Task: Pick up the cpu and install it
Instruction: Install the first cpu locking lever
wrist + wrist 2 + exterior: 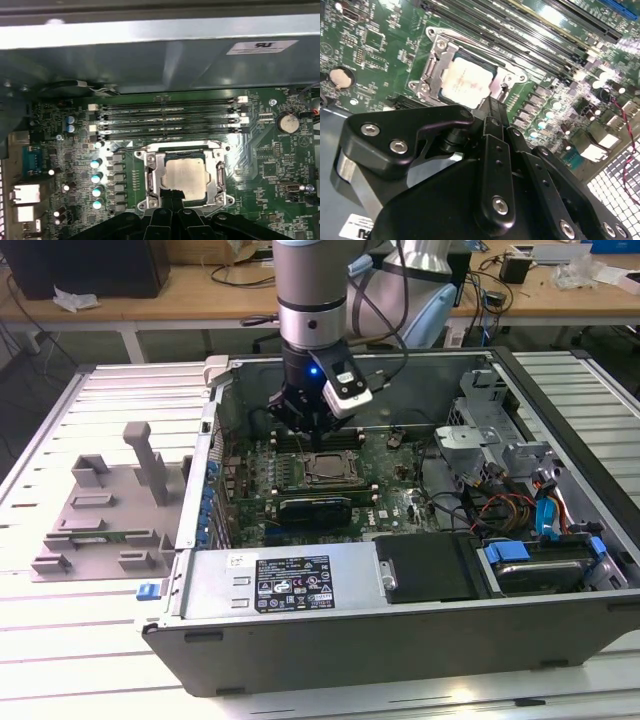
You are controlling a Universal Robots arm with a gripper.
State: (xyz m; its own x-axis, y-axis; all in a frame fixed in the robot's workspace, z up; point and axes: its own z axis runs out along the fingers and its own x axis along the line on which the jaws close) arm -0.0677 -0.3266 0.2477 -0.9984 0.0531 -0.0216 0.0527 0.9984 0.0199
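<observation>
The cpu (327, 468), a small square chip with a pale silver top, lies flat inside the dark metal-framed socket (150, 175) on the green motherboard (390, 475) of the opened computer case. In both wrist views the cpu (467, 80) (186, 179) sits level within the frame. My gripper (305, 425) hangs just above the socket's edge. Its black fingers are shut together with nothing between them, and their tips (492, 107) (173, 194) reach over the cpu's near edge. I cannot tell whether they touch it.
Memory slots (167, 117) run beside the socket, with the case wall (150, 55) beyond. A power supply (290, 585), a drive bay (540, 565) and loose cables (500, 505) sit inside the case. Grey fixture blocks (100, 510) stand outside the case on the exterior view's left.
</observation>
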